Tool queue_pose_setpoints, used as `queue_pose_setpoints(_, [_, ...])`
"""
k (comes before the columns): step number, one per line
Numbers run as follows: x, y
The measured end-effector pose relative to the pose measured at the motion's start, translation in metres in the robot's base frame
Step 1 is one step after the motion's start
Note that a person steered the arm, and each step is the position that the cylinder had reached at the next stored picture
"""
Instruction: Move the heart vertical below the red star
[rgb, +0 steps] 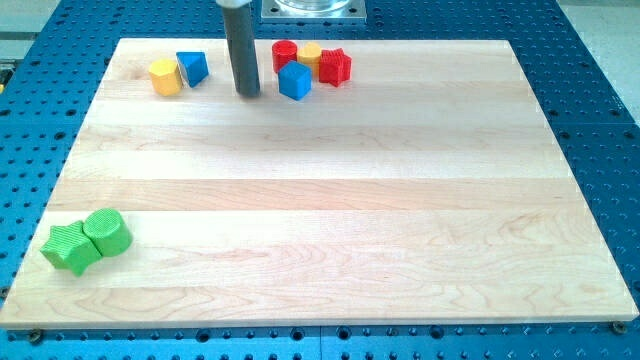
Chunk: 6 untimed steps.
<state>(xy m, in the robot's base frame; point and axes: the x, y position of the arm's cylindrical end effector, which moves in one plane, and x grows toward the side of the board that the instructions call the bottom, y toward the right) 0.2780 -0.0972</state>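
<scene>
Green blocks (86, 241) touching at bottom left; up top, tip (247, 94) between blue block (192, 68) and blue cube (295, 81), red star (335, 66) beyond; no gripper fitted.

Pale wooden board (320, 200) on blue perforated table (600, 100).

Along the view's top edge of the wooden board (320, 200) stand the obstacles: a yellow block (165, 76) touching a blue block (192, 67) at the left, my tip (248, 94) between them and a cluster of red cylinder (284, 54), yellow block (310, 54), red star (335, 66) and blue cube (295, 81). A green star (68, 248) and green cylinder (107, 231) crowd the bottom-left corner. The middle and right lie open.
</scene>
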Motion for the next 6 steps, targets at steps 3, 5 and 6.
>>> queue_pose_setpoints(3, [-0.066, 0.071])
queue_pose_setpoints(5, [-0.003, 0.119])
queue_pose_setpoints(6, [-0.039, 0.121])
